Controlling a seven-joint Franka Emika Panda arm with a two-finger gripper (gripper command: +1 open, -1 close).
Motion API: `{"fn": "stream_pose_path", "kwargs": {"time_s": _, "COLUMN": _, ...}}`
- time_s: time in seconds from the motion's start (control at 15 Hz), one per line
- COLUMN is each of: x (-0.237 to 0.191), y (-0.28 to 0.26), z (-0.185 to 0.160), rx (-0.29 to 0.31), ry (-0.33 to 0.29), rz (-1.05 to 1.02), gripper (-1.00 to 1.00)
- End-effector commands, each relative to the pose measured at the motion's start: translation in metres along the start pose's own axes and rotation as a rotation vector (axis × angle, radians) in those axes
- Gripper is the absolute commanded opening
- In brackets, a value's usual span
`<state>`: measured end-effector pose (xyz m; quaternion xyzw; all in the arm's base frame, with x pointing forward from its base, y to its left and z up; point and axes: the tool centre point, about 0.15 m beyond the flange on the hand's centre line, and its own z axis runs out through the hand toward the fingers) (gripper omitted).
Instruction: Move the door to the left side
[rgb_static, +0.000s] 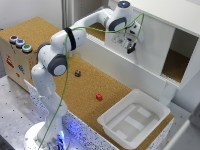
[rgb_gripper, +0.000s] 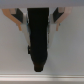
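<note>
arm: Panda reaches across the cork tabletop (rgb_static: 75, 95) to the white cabinet (rgb_static: 165, 15) at the back.
tool: the tool (rgb_static: 131, 48) sits right at the face of the door (rgb_static: 150, 45), roughly mid-panel; contact looks likely but can't be confirmed.
tool state: about a third open. The wrist view shows only a dark blurred body against flat white, with finger parts at the top that appear to hold it.
door: white sliding panel covers the middle of the cabinet front. Open compartment (rgb_static: 177, 57) shows on the exterior view's right, a smaller gap on the exterior view's left behind the arm.
progress: judged early to mid. Tool is positioned on the panel, but the left gap isn't closed yet, so the slide remains.
left to do: push the panel along its track toward the exterior view's left until it stops.
other: white tray (rgb_static: 134, 119), red block (rgb_static: 99, 96), small dark object (rgb_static: 77, 73) on the cork, none in the way.
</note>
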<state>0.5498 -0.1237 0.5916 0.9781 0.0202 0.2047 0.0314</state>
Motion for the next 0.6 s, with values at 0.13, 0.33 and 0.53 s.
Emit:
{"fn": "stream_pose_path", "kwargs": {"time_s": 0.13, "x": -0.004, "y": -0.066, "z": 0.052, "rx": -0.101, "ry": 0.073, "rz": -0.044, "gripper": -1.00}}
{"fn": "stream_pose_path", "kwargs": {"time_s": 0.33, "x": 0.001, "y": -0.087, "z": 0.052, "rx": -0.097, "ry": 0.079, "rz": -0.065, "gripper": -1.00}}
{"fn": "stream_pose_path", "kwargs": {"time_s": 0.53, "x": 0.006, "y": -0.111, "z": 0.051, "rx": -0.122, "ry": 0.080, "rz": -0.042, "gripper": -1.00}}
